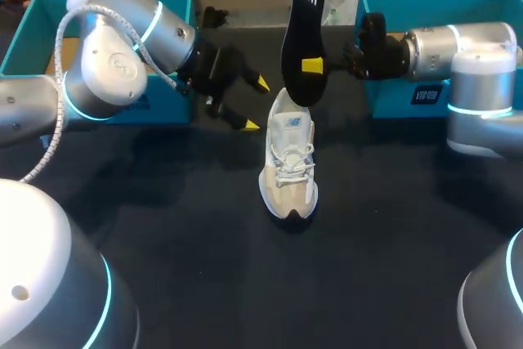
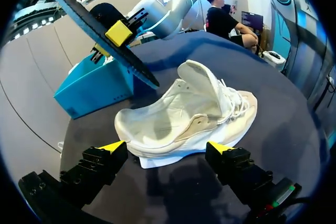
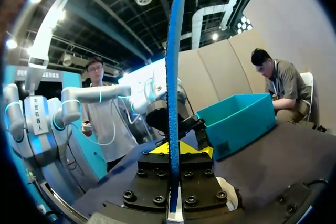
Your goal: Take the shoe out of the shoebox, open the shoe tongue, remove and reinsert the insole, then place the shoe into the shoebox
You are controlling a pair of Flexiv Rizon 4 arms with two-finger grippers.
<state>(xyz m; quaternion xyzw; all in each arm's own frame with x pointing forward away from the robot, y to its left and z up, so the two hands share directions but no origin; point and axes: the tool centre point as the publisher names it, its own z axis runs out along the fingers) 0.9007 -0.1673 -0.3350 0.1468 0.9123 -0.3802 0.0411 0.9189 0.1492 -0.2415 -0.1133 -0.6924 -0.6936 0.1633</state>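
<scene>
A white and beige shoe stands upright on the dark table, toe toward the front edge. In the left wrist view the shoe lies just ahead of my open left gripper, its tongue pulled up. My left gripper hovers to the left of the shoe's heel. The black insole hangs on edge above the heel, with my right gripper shut on its lower part. In the right wrist view the insole rises edge-on from between the fingers of the right gripper.
One teal shoebox stands at the back right behind my right arm. A second teal box sits at the back left behind my left arm. A white bag lies at the table's far edge.
</scene>
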